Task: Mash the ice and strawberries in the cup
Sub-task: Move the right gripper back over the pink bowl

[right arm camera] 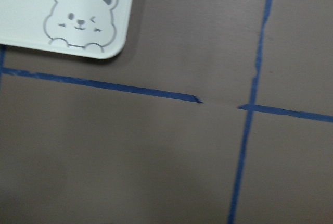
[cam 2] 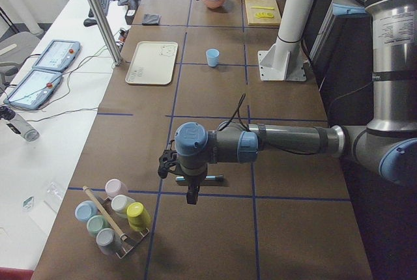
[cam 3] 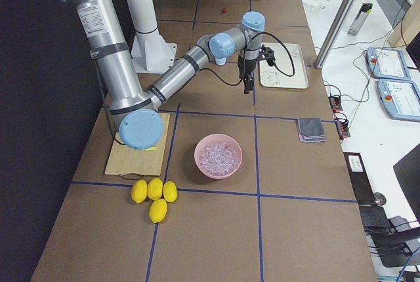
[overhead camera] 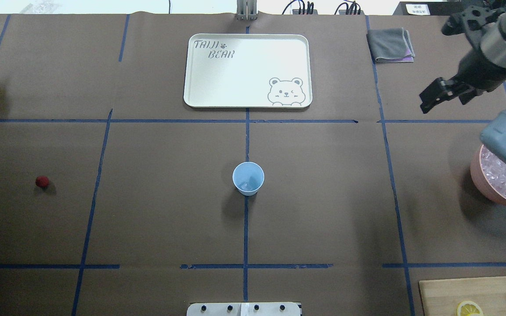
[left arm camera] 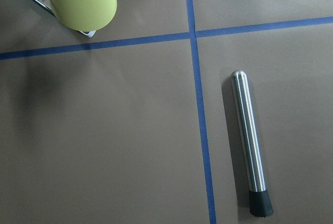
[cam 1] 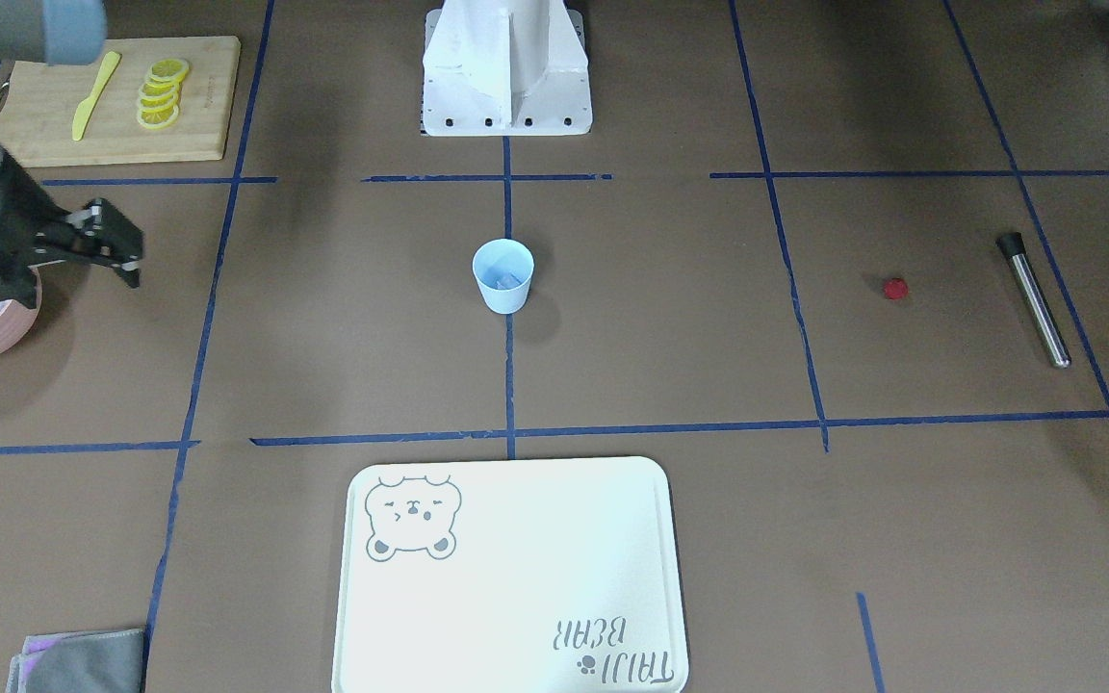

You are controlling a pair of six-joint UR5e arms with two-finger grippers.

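Note:
The light blue cup [cam 1: 503, 279] stands upright at the table's middle, and also shows in the overhead view [overhead camera: 248, 177]. Clear ice [cam 1: 504, 280] lies in its bottom. The red strawberry [cam 1: 894, 289] lies alone on the paper, far toward the robot's left [overhead camera: 42, 181]. A steel muddler [cam 1: 1034, 298] lies beyond it. My left gripper [cam 2: 191, 198] hangs just above the muddler [left arm camera: 250, 140]; I cannot tell if it is open or shut. My right gripper [cam 1: 136, 265] hovers empty with its fingers apart, between the cup and the pink bowl, and shows in the overhead view [overhead camera: 424, 103].
The pink bowl [overhead camera: 477, 175] of ice cubes [overhead camera: 505, 175] sits at the robot's right. A white bear tray [overhead camera: 247, 36] lies on the far side, with a grey cloth [overhead camera: 389, 44] beside it. A cutting board [cam 1: 198, 96] holds lemon slices [cam 1: 162, 93] and a yellow knife [cam 1: 92, 96]. A rack of cups [cam 2: 114, 218] stands by the left gripper.

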